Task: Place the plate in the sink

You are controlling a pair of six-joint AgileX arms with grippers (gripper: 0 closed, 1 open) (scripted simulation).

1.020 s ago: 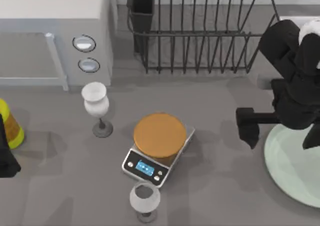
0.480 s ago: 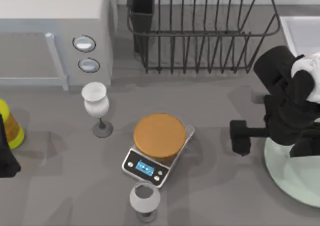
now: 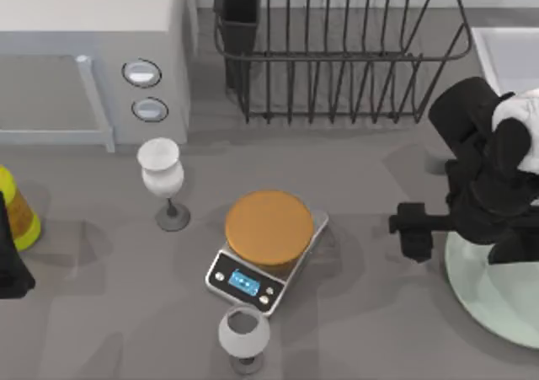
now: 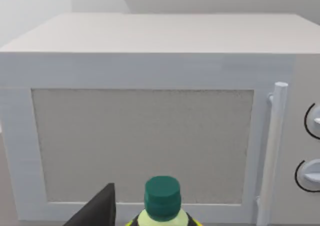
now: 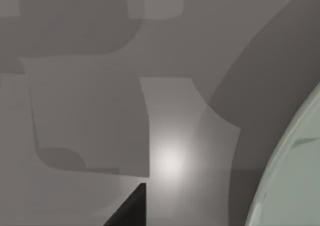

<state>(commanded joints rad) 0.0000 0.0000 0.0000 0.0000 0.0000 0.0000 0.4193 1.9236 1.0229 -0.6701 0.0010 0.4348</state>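
Two arms in top view. Left arm (image 3: 10,266): parked at table's left edge, beside yellow bottle (image 3: 17,207); finger opening cannot be told. Scale (image 3: 265,249): mid-table, well left of right gripper. Right gripper (image 3: 414,231): low over table, just left of plate's left rim; holds nothing; finger opening cannot be told. Plate (image 3: 497,300): flat on table, directly right of gripper, partly under right arm. Sink (image 3: 505,56): behind right arm, far right corner.

**Cut off and covered**

The large round pale mint-green plate (image 3: 488,300) runs past the picture's edge, its upper part hidden under the right arm. Beyond the black wire dish rack (image 3: 337,51), the light grey-white rectangular sink (image 3: 505,51) is likewise cropped.
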